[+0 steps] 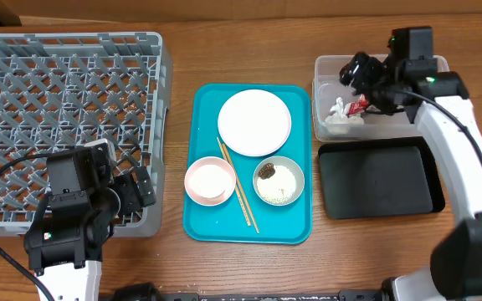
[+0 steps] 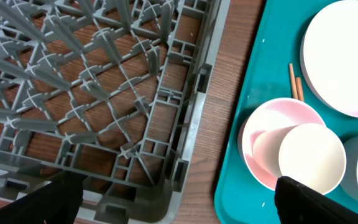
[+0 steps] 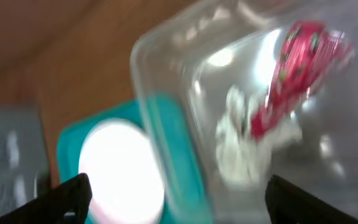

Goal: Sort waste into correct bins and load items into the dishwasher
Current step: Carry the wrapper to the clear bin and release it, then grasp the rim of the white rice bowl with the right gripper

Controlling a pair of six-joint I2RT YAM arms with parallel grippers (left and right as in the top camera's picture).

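The red wrapper (image 1: 357, 104) and white tissue (image 1: 337, 115) lie in the clear tub (image 1: 325, 65); both show blurred in the right wrist view, wrapper (image 3: 297, 68), tissue (image 3: 244, 146). My right gripper (image 1: 356, 73) is open and empty above the tub. On the turquoise tray (image 1: 207, 221) sit the white plate (image 1: 254, 122), the pink bowl (image 1: 208, 181) with the white cup (image 2: 311, 157) in it, the grey bowl (image 1: 279, 182) with rice and a brown lump, and the chopsticks (image 1: 239, 188). My left gripper (image 1: 136, 188) is open and empty over the front right corner of the grey dish rack (image 1: 65, 117).
The black tray (image 1: 379, 180) lies in front of the clear tub, with nothing in it. The rack's front right corner (image 2: 185, 162) stands close to the turquoise tray's left edge (image 2: 241, 124), with a strip of wooden table between them.
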